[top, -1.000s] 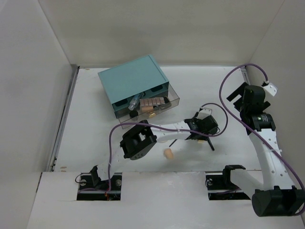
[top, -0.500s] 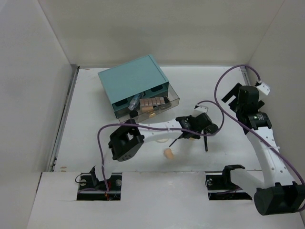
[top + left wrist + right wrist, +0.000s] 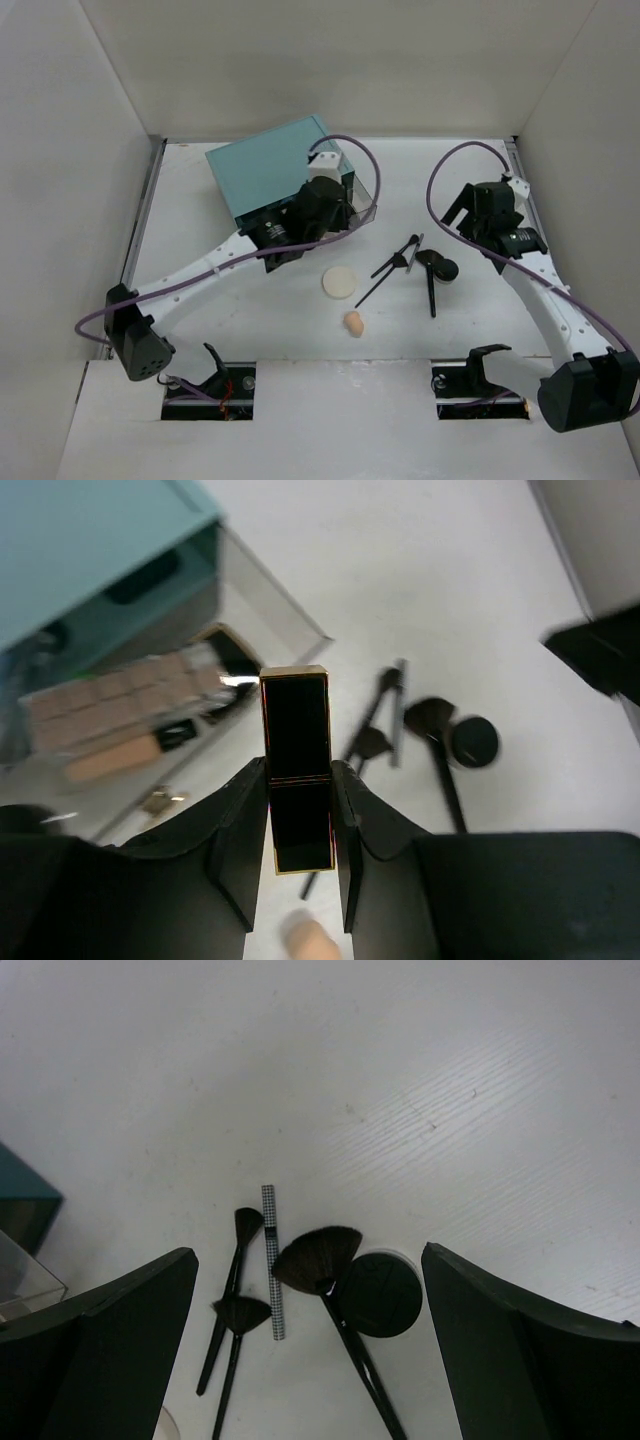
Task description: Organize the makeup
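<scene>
My left gripper (image 3: pixel 298 770) is shut on a black rectangular case with gold trim (image 3: pixel 296 730) and holds it in the air beside the open clear drawer (image 3: pixel 250 600) of the teal box (image 3: pixel 270 170). In the top view it (image 3: pixel 328 215) is over the drawer. The drawer holds a tan palette (image 3: pixel 110 680) and a tan cylinder (image 3: pixel 110 760). My right gripper (image 3: pixel 308 1252) is open and empty above several black brushes (image 3: pixel 330 1260), a checkered pencil (image 3: pixel 272 1260) and a black round compact (image 3: pixel 380 1295). A cream round puff (image 3: pixel 340 283) and a peach sponge (image 3: pixel 354 322) lie on the table.
The teal box stands at the back left of the white table (image 3: pixel 480 330). White walls close in the left, back and right sides. The brushes (image 3: pixel 395 265) and compact (image 3: pixel 445 270) lie right of centre, between the two grippers.
My left arm has swung from the brushes at mid-table up and left to the drawer, carrying the black case. The puff is now uncovered. My right gripper has shifted slightly left.
</scene>
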Motion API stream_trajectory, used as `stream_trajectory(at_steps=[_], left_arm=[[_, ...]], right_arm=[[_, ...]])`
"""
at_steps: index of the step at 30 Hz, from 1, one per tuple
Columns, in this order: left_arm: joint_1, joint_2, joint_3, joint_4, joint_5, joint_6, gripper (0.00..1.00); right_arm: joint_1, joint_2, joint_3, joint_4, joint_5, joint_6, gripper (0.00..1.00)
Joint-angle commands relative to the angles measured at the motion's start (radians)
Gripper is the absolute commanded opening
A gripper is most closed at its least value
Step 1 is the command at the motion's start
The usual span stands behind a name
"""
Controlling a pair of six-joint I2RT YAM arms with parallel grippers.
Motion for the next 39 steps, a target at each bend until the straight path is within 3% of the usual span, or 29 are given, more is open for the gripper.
stream_trajectory(at_steps=[1,12,15,19,21,23,28,30,39], left_arm=[[0.085,-0.062,-0.096,-0.009,-0.07,0.01,0.06],[0.401,-0.247,-0.35,-0.069,-0.049,-0.079,0.1],[0.44,-0.248,-0.376,-0.074,-0.041,-0.084,0.15],[0.473,-0.245,-0.407,-0.057,-0.04,-0.079,0.32],[0.49,-0.242,-0.41,-0.046,-0.029,-0.073,0.5],[0.501,-0.239,-0.41,-0.038,-0.023,-0.069,0.61],[0.509,-0.251,-0.405,-0.012,0.006,-0.052,0.78],[0.501,-0.268,-0.394,-0.012,0.009,-0.043,0.99],[0.454,-0.376,-0.367,-0.011,0.002,-0.009,1.0]], right_arm=[[0.013,-0.005,-0.015,0.009,-0.006,0.014,1.0],[0.013,-0.008,-0.111,-0.072,-0.004,0.1,1.0],[0.019,0.0,-0.126,-0.086,-0.007,0.12,1.0],[0.022,-0.002,-0.157,-0.075,-0.043,0.125,1.0],[0.022,0.007,-0.16,-0.068,-0.067,0.132,1.0],[0.024,0.018,-0.16,-0.057,-0.078,0.135,1.0],[0.024,0.098,-0.167,-0.045,-0.08,0.152,1.0],[0.024,0.133,-0.169,-0.043,-0.084,0.164,1.0],[0.01,0.239,-0.192,-0.015,-0.104,0.204,1.0]])
